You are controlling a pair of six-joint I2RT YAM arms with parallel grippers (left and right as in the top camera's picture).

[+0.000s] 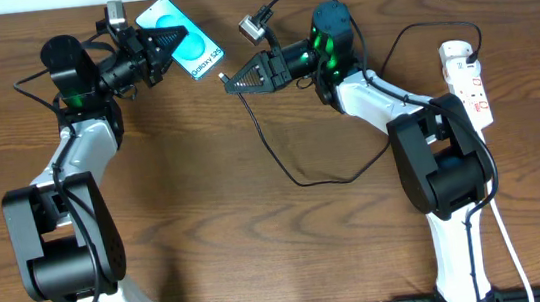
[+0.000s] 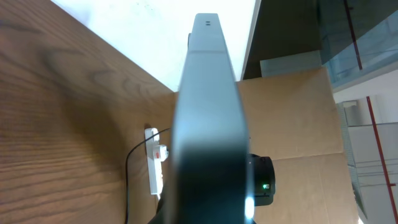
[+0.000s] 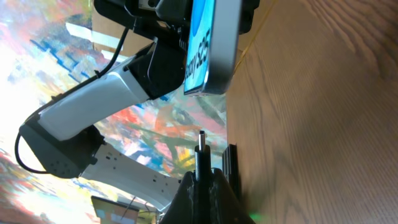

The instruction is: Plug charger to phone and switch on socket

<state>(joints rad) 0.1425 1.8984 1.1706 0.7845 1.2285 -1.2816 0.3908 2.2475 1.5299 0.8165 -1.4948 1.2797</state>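
Brown wood-grain worktop is filling the overhead view, with two black-and-white robot arms reaching toward its back edge. The left gripper is closing narrowly on a small rectangular phone with a bright cyan screen and a white strip reading "Galaxy S25". The phone is being held near the back, left of centre. Its long axis is running diagonally, and its lettered end is pointing toward the right arm.

The right gripper is pinching the small plug tip of a long thin black charger cable. The tip is pointing at the phone's lettered end, with a gap between them. A white elongated socket strip with red-marked switches is sitting at the far right.

The left wrist view is showing the phone only as a dark blurred edge. The right wrist view is showing the lit screen and the plug tip sticking out past the gripper.
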